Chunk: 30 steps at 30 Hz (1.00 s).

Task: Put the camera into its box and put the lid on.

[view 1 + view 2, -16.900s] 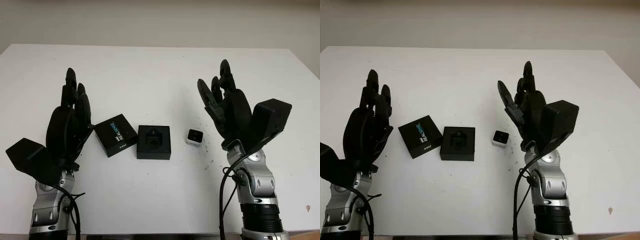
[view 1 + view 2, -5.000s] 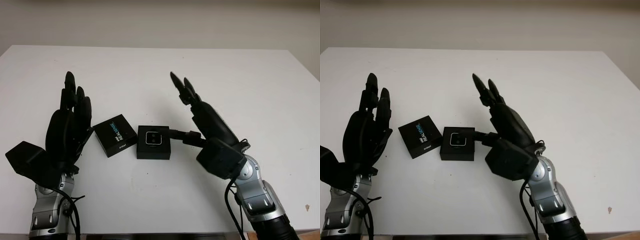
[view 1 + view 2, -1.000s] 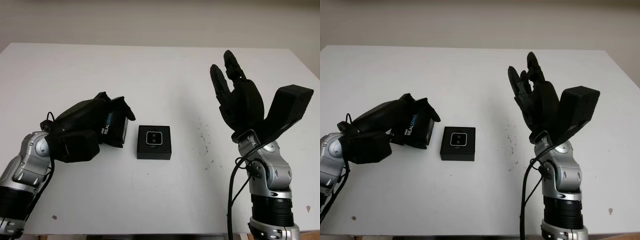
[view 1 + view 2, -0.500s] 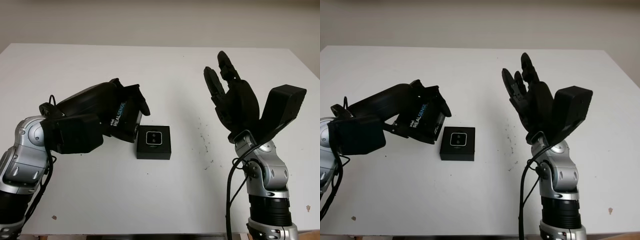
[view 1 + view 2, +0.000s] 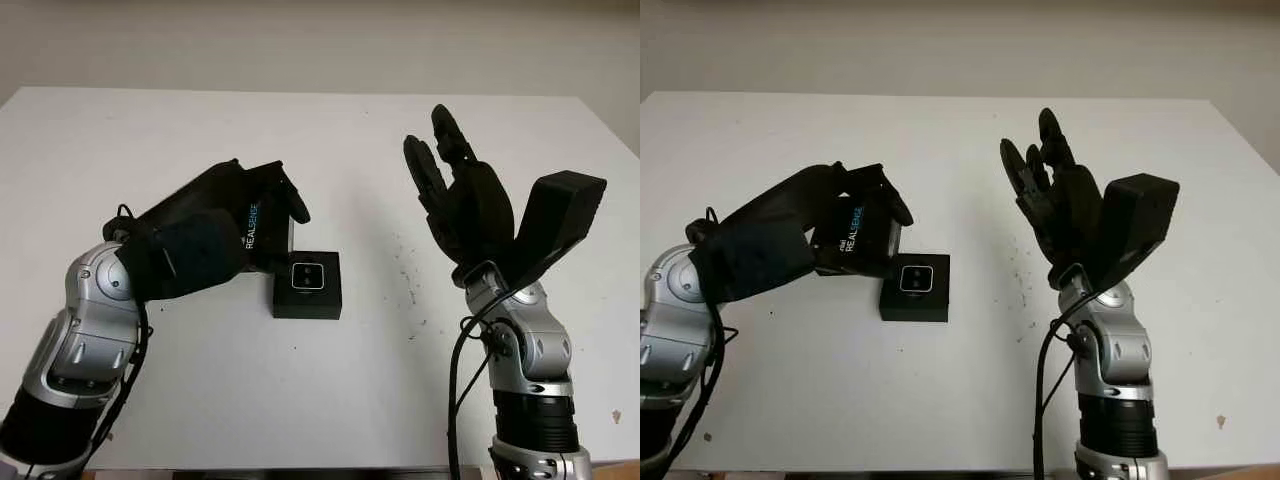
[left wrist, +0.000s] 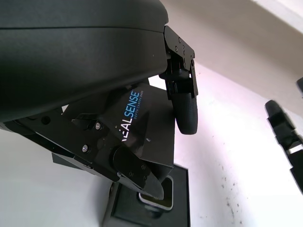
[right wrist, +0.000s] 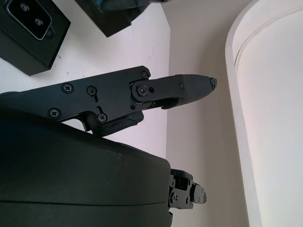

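- I've got the left hand [image 5: 262, 215] clenched around the lid [image 5: 862, 240] — the black one with "REALSENSE" printed on it — held tilted in the air, just to the left of the box [image 5: 307, 298] and overlapping its left edge.
- The box sits mid-surface [image 5: 330, 400], open, and I can see the camera [image 5: 306, 278] seated inside, black face up.
- My right hand [image 5: 462, 200] is raised to the right, well apart from the box — released, grasping nothing.

box [image 5: 306, 285] corner under lid [image 5: 262, 228]
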Available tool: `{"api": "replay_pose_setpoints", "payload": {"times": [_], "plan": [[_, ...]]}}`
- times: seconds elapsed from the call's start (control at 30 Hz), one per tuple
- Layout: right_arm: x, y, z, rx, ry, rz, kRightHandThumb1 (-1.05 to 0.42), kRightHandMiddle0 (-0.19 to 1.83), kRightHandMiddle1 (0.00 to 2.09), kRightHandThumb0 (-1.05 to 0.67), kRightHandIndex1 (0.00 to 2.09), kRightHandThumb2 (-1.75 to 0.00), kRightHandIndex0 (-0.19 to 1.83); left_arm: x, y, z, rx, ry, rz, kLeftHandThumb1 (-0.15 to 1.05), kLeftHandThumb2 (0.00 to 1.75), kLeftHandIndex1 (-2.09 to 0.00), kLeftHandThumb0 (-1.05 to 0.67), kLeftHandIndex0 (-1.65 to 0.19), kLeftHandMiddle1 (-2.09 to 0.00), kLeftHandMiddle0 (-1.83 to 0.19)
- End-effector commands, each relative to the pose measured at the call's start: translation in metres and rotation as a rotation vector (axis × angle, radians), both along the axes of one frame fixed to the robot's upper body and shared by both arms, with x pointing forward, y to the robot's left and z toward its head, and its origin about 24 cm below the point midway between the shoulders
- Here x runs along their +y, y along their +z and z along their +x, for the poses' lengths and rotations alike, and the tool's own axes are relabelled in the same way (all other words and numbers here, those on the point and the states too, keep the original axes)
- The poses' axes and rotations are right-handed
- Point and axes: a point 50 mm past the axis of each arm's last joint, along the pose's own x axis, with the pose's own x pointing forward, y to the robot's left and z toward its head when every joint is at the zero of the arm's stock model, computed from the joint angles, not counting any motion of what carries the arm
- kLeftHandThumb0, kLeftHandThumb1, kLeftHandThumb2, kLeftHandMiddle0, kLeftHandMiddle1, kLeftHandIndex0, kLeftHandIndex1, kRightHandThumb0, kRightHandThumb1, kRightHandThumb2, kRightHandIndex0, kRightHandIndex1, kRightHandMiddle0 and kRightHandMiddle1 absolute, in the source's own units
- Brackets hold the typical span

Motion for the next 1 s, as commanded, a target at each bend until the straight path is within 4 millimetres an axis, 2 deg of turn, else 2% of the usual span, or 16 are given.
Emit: {"api": "replay_pose_setpoints", "payload": {"times": [0.0, 0.3, 0.67, 0.83, 0.97], "plan": [[0.001, 0.004, 0.000, -0.022, 0.002, 0.002, -1.05, -0.07, 0.06, -0.57, 0.06, -0.20, -0.10, -0.004, -0.001, -0.003, -0.009, -0.001, -0.017, 1.00, 0.06, -1.47, -0.15, -0.26, -1.56, -0.43], [0.002, 0.002, -0.001, -0.017, -0.008, 0.007, -1.05, -0.04, 0.07, -0.58, 0.06, -0.18, -0.10, -0.010, -0.013, -0.004, 0.016, -0.024, -0.055, 1.00, 0.05, -1.58, -0.16, -0.25, -1.59, -0.38], [0.002, 0.001, -0.001, -0.013, -0.007, 0.017, -1.05, -0.05, 0.06, -0.56, 0.05, -0.18, -0.11, -0.013, -0.019, 0.001, 0.041, -0.050, -0.062, 1.00, 0.05, -1.59, -0.17, -0.23, -1.63, -0.35], [0.004, 0.001, -0.002, -0.010, -0.019, 0.015, -1.05, -0.04, 0.06, -0.56, 0.05, -0.18, -0.11, -0.019, -0.024, 0.005, 0.021, -0.073, -0.044, 0.99, 0.05, -1.57, -0.15, -0.24, -1.55, -0.35], [0.005, 0.002, -0.002, -0.012, -0.031, 0.015, -1.05, -0.04, 0.06, -0.56, 0.06, -0.17, -0.09, -0.026, -0.028, 0.006, 0.007, -0.089, -0.034, 0.99, 0.05, -1.67, -0.15, -0.23, -1.68, -0.35]]}}
